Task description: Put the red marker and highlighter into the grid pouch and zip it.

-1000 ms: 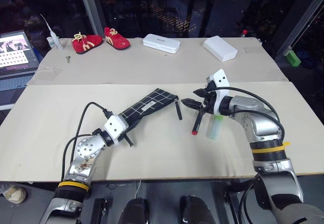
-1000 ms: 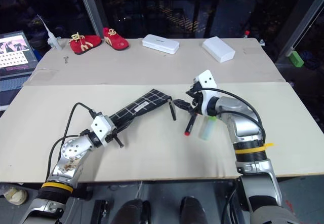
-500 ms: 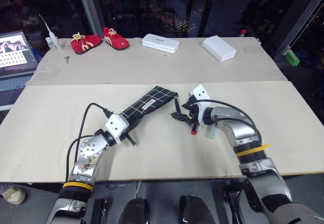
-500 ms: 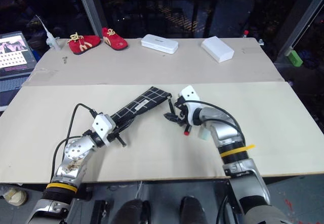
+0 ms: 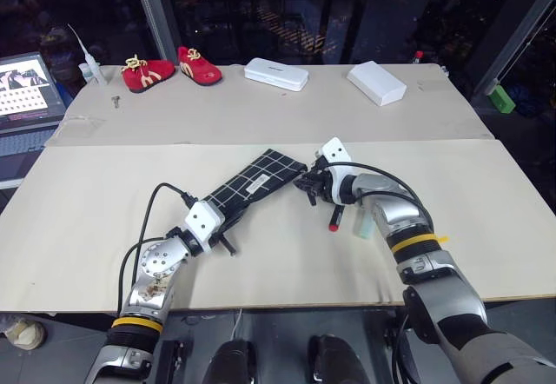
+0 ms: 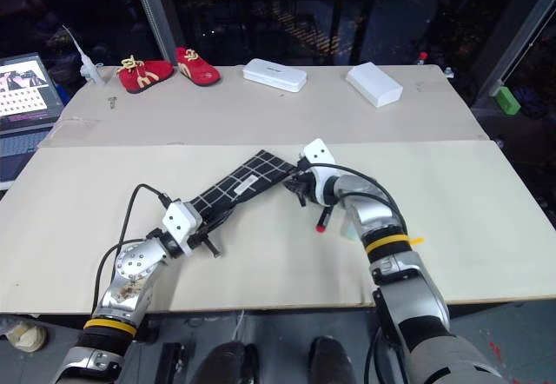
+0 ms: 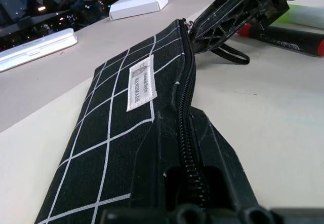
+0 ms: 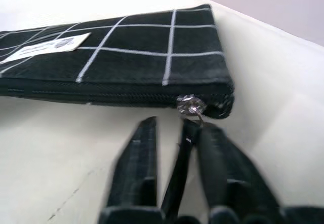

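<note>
Left claw (image 5: 228, 224) clenched on near end of grid pouch (image 5: 257, 179), whose long axis runs diagonally away toward right claw (image 5: 306, 184). Right claw fingers straddle the zipper strap (image 8: 178, 169) at far corner; grip can't be told. Red marker (image 5: 335, 213) and highlighter (image 5: 366, 220) lie just to the right of right claw's fingers on worktop (image 5: 87, 193).

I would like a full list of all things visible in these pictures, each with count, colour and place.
grid pouch: one, black with white lines, middle of table, zipper closed.
red marker: one, red, right of pouch.
highlighter: one, light green, beside marker.
cases: two, white, far side.
shoes: two, red, far left.
laptop: one, left edge.
green block: one, far right.
left tool: shut on pouch's near end.
right tool: closing on zipper strap.
</note>
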Robot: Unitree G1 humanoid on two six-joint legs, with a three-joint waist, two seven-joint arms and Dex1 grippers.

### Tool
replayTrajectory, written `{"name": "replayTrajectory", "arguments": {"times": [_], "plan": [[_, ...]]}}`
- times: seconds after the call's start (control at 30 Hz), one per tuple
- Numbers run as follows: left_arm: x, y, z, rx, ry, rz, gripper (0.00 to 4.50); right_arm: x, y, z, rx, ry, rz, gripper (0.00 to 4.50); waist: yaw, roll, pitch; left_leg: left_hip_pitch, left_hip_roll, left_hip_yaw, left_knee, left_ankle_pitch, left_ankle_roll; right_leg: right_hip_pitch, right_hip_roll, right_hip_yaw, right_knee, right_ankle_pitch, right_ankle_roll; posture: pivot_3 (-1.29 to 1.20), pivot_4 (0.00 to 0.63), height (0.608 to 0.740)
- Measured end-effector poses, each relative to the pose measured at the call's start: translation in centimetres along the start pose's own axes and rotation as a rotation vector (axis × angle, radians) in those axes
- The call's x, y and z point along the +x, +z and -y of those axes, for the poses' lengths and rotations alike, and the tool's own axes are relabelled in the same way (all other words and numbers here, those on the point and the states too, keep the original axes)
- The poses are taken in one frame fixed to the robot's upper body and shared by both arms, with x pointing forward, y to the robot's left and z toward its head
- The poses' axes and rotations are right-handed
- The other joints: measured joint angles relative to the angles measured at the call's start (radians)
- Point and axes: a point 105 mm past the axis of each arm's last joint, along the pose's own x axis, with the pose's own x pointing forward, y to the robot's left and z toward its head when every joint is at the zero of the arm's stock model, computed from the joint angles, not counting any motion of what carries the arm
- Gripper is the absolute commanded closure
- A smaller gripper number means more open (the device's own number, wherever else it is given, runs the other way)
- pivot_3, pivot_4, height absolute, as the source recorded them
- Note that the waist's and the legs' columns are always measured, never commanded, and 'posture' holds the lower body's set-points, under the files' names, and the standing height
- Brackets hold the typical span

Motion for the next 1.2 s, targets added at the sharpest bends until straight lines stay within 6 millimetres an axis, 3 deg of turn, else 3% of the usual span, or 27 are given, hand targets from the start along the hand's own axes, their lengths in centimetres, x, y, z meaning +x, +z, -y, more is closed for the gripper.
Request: {"name": "replayTrajectory", "arguments": {"times": [0.33, 0.63, 1.07, 1.13, 1.17, 1.2], "plan": [[0.2, 0.2, 0.0, 0.001, 0.0, 0.009, 4.5, -0.9, 0.9, -1.5, -0.089, 0.088, -0.001, 4.44, -0.001, 0.0, 0.0, 0.0, 0.0, 0.0, 0.0, 0.0, 0.0, 0.0, 0.0, 0.0, 0.0, 0.0, 0.0, 0.0, 0.15, 0.74], [0.8, 0.7, -0.1, 0.005, -0.004, 0.029, 4.5, 0.4, -0.3, -5.7, -0.284, 0.225, -0.103, 4.44, 0.001, 0.0, 0.0, 0.0, -0.001, 0.0, 0.0, 0.0, 0.0, 0.0, 0.0, 0.0, 0.0, 0.0, 0.0, 0.0, 0.15, 0.74], [1.0, 0.9, -0.1, 0.007, -0.014, 0.037, 4.5, 1.7, 1.9, -10.4, -0.332, 0.375, -0.039, 4.44, 0.0, 0.0, 0.0, 0.0, 0.0, -0.001, 0.0, 0.0, 0.0, 0.0, 0.0, 0.0, 0.0, 0.0, 0.0, 0.0, 0.15, 0.74], [1.1, 0.9, -0.2, 0.007, -0.014, 0.037, 4.5, 1.7, 2.0, -10.4, -0.334, 0.377, -0.039, 3.76, 0.001, 0.0, 0.0, 0.0, -0.001, -0.001, 0.0, 0.0, 0.0, 0.0, 0.0, 0.0, 0.0, 0.0, 0.0, 0.0, 0.15, 0.74], [1.1, 0.9, -0.2, 0.005, -0.014, 0.036, 4.5, 1.8, 2.0, -10.4, -0.335, 0.373, -0.039, 3.62, 0.001, 0.0, 0.0, 0.0, -0.001, 0.0, 0.0, 0.0, 0.0, 0.0, 0.0, 0.0, 0.0, 0.0, 0.0, 0.0, 0.15, 0.74], [1.3, 0.9, -0.1, 0.002, -0.015, 0.041, 4.5, 2.0, 2.1, -10.4, -0.333, 0.37, -0.037, 3.15, 0.001, 0.0, 0.0, 0.0, -0.001, 0.0, 0.0, 0.0, 0.0, 0.0, 0.0, 0.0, 0.0, 0.0, 0.0, 0.0, 0.15, 0.74]]}}
